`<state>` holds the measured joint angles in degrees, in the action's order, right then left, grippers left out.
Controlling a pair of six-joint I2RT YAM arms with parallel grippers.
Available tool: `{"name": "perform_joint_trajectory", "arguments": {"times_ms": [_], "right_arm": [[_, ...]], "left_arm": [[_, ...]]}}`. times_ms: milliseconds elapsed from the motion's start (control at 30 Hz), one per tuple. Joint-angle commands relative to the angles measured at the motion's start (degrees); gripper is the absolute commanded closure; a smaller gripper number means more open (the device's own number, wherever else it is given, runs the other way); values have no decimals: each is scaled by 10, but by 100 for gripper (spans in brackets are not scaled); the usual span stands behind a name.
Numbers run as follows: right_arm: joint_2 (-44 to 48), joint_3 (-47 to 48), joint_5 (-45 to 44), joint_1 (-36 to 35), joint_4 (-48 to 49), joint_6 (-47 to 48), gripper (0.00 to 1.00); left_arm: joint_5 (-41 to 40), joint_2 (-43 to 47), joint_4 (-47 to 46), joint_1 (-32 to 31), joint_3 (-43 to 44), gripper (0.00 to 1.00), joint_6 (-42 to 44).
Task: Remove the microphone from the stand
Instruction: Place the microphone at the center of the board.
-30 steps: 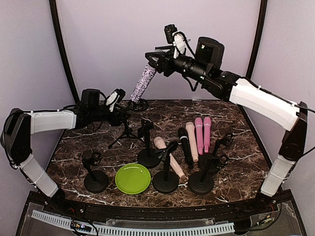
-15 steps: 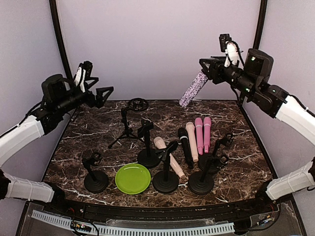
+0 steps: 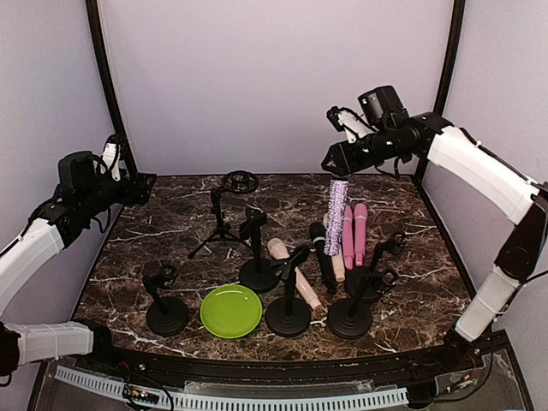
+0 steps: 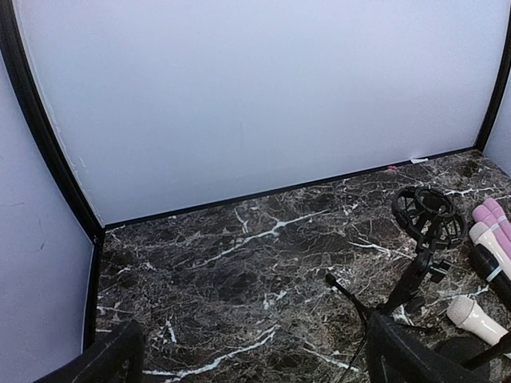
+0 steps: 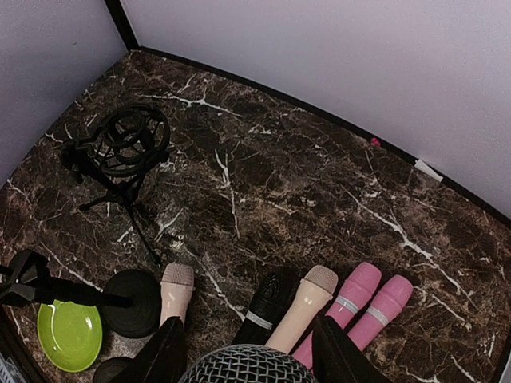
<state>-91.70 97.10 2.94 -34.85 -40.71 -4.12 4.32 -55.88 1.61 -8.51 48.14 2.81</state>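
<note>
The dark marble table (image 3: 171,224) fills the lower half. At the upper right, the right gripper (image 3: 332,168) squeezes the round head of the sparkly microphone (image 3: 336,218). It hangs straight down under the gripper, over the beige microphone (image 3: 354,229). The tripod stand (image 3: 224,214) is well apart, middle back. At the upper left, the left gripper (image 3: 144,181) is spread wide, holding nothing.
</note>
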Motion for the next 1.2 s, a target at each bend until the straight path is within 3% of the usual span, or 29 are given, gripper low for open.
{"name": "perform_joint_trajectory", "arguments": {"times_ms": [0,467,733,1167], "right_arm": [[-62,77,33,-32,-102,-10,76],[-229,177,35,-77,-149,34,72],[-272,172,18,-79,-134,37,67],[-315,120,49,-68,-9,-16,47]], "left_arm": [[-13,8,20,3,-3,2,10],[17,-9,36,2,6,3,-7],[2,-10,35,2,3,3,-5],[-1,-13,36,1,2,3,0]]}}
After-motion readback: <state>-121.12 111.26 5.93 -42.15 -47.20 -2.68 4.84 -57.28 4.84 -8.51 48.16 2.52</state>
